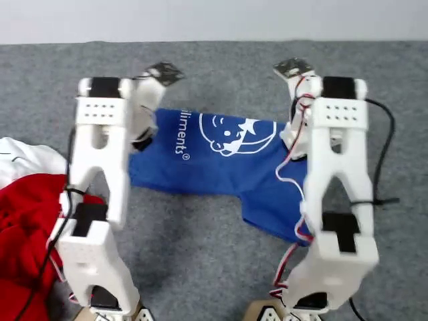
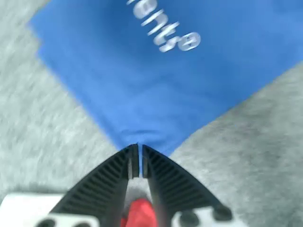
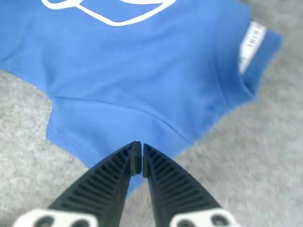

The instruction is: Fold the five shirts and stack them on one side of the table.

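A blue shirt (image 1: pixel 221 164) with white print lies spread on the grey table (image 1: pixel 200 267) between my two arms. My left gripper (image 1: pixel 144 130) is at the shirt's left edge. In the left wrist view it (image 2: pixel 136 150) is shut and empty above a corner of the blue shirt (image 2: pixel 156 90). My right gripper (image 1: pixel 292 137) is at the shirt's right side. The right wrist view shows it (image 3: pixel 138 147) shut, tips meeting above a sleeve of the blue shirt (image 3: pixel 137 71), near the collar tag (image 3: pixel 248 42).
A crumpled red shirt (image 1: pixel 27 231) and a white shirt (image 1: pixel 20 157) are piled at the left edge, beside my left arm's base. Bare grey table surface (image 1: pixel 200 73) stretches beyond the blue shirt and in front of it between the arm bases.
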`<state>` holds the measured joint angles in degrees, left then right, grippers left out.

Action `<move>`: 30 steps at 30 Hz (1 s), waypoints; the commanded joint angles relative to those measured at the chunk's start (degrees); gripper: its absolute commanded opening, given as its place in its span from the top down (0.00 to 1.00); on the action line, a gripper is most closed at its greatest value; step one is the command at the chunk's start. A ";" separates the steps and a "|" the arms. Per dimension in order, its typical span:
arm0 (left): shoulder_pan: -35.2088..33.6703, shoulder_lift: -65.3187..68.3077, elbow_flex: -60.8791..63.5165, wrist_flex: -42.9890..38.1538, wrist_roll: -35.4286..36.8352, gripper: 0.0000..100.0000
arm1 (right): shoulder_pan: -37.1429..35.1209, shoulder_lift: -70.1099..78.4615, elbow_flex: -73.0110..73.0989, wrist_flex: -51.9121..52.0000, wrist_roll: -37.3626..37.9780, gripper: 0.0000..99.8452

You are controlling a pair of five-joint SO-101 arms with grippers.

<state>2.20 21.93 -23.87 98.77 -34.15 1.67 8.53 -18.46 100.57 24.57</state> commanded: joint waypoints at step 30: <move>44.04 16.88 -9.45 -10.02 6.51 0.77 | 50.77 -66.07 33.67 2.15 4.31 0.99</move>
<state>44.31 38.20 -29.76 87.60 -28.09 51.87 -56.79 15.38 100.57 27.91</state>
